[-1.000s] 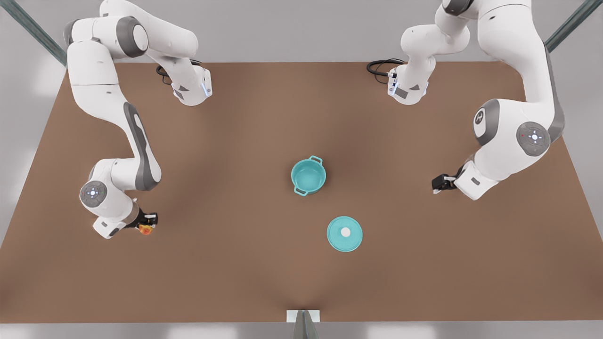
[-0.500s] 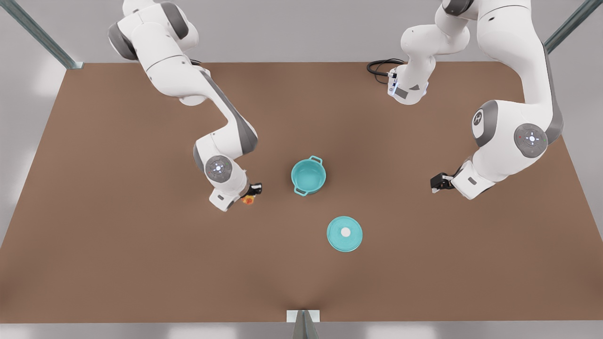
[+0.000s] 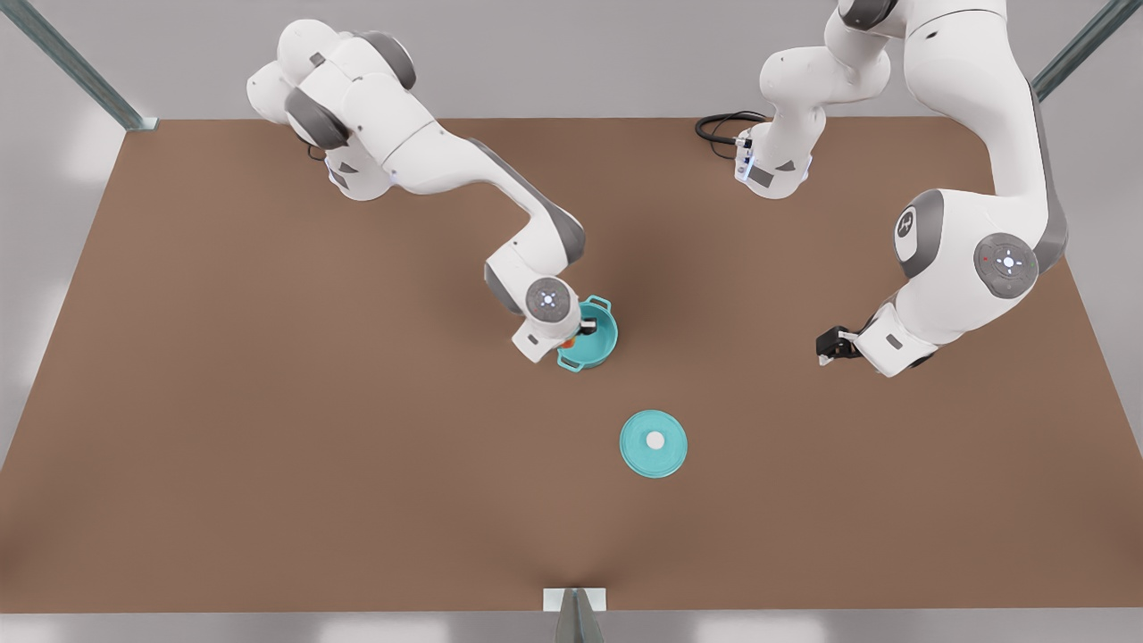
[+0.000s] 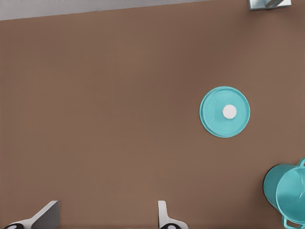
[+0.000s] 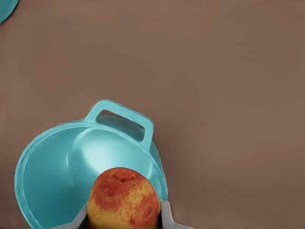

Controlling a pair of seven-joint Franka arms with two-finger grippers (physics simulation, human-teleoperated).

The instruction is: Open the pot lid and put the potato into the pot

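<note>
Scene: a brown table seen from above, with two white robot arms reaching in from the far side.
Pot: a small teal pot stands open near the middle of the table, with one loop handle toward the far side and one toward the near side.
Pot lid: the pot lid lies flat on the table, nearer the camera and a little to the front view's right of the pot, well apart from it, its white knob up.
Potato: the potato is pinched between the two fingers of the right gripper, which hangs over the pot's rim on the front view's left side.
Left gripper: the left gripper hangs on the front view's right, well apart from the pot. Its fingers are spread and hold nothing, and this arm waits.
Handling, as a judgement: the potato looks firm, light and rounded, with smooth skin that could roll or slip, so a pinch across its widest part suits it. A drop into the pot should not harm it.
Right wrist view adds: the potato's orange-red patches over yellow, the fingers on either side of it, and the pot's bare teal interior just beyond it.
Left wrist view adds: the spread fingertips of that gripper, with the lid and a slice of the pot farther off.
Front view adds: both arms and the layout of pot and lid. There the potato is a small orange speck under the wrist.
</note>
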